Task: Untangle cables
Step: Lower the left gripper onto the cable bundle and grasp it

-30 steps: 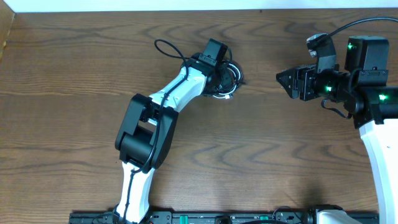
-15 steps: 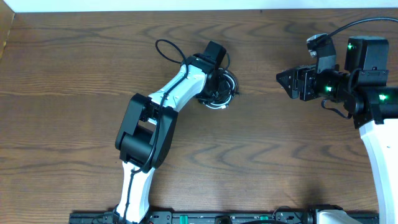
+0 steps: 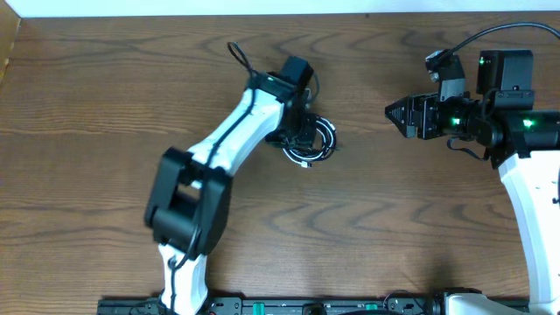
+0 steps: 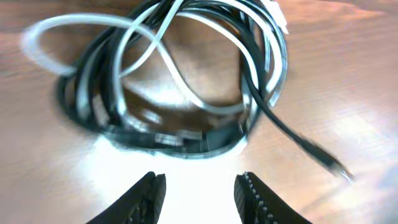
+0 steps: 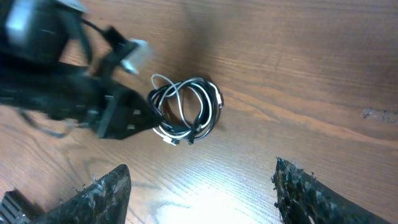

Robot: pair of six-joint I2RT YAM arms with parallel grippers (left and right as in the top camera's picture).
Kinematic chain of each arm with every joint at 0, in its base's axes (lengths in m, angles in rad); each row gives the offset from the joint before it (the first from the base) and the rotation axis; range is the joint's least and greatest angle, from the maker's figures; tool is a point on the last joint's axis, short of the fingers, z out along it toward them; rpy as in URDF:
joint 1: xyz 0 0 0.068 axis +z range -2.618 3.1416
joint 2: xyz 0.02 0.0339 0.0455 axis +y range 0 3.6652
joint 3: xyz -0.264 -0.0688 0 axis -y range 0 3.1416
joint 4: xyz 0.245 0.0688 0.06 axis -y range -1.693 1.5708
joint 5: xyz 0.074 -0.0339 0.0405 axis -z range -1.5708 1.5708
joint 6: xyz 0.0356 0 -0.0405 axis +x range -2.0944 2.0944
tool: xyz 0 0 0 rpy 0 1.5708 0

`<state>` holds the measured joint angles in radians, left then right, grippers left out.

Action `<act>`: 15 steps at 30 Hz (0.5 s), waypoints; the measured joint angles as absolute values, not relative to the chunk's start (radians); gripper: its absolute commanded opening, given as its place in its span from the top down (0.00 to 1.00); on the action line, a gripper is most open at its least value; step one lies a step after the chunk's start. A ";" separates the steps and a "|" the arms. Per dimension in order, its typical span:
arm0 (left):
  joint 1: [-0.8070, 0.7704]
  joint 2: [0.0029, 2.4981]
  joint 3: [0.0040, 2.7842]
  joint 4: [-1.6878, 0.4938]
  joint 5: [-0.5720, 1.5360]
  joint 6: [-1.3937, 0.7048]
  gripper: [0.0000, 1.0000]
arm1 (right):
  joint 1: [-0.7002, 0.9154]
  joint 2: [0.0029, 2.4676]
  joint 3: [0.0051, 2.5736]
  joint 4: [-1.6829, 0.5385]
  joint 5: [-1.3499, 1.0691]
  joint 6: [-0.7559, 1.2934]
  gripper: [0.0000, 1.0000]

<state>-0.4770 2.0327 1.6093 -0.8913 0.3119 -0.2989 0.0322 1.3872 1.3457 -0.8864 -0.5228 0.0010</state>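
Observation:
The white and black cables (image 3: 313, 141) lie coiled together in one tangled loop on the wooden table. My left gripper (image 3: 293, 131) hovers at the coil's left edge. In the left wrist view the coil (image 4: 180, 81) fills the frame just beyond my open, empty left gripper (image 4: 200, 199), and a black plug end (image 4: 333, 163) trails to the right. My right gripper (image 3: 391, 114) is open and empty, well to the right of the coil. The right wrist view shows the coil (image 5: 186, 112) ahead of my right gripper (image 5: 199, 202), with the left arm (image 5: 74, 87) beside the coil.
The left arm (image 3: 219, 157) stretches diagonally from the front edge to the coil. A thick black arm cable (image 3: 238, 57) loops behind the left wrist. The right arm (image 3: 516, 140) stands at the right edge. The table's back edge (image 3: 262, 13) runs along the top.
The coil has shifted a little toward the front. My left arm has swung and its elbow moved left. My right gripper has edged slightly lower.

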 measured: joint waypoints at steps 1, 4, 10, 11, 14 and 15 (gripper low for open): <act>-0.472 2.014 1.609 -0.907 0.312 -0.301 0.58 | 0.033 1.387 1.346 -0.886 -0.523 0.001 0.30; -0.460 1.993 1.609 -0.928 0.312 -0.353 0.58 | 0.041 1.387 1.346 -0.891 -0.522 0.001 0.29; -0.459 2.004 1.542 -0.860 0.299 -0.587 0.58 | 0.062 1.387 1.346 -0.892 -0.522 0.001 0.28; -0.460 2.006 1.527 -0.836 0.284 -0.636 0.58 | 0.062 1.387 1.346 -0.894 -0.523 0.001 0.28; -0.460 2.009 1.502 -0.794 0.244 -0.773 0.58 | 0.062 1.387 1.346 -0.894 -0.522 0.001 0.27; -0.460 2.009 1.499 -0.789 0.230 -0.815 0.58 | 0.062 1.387 1.346 -0.894 -0.522 0.001 0.27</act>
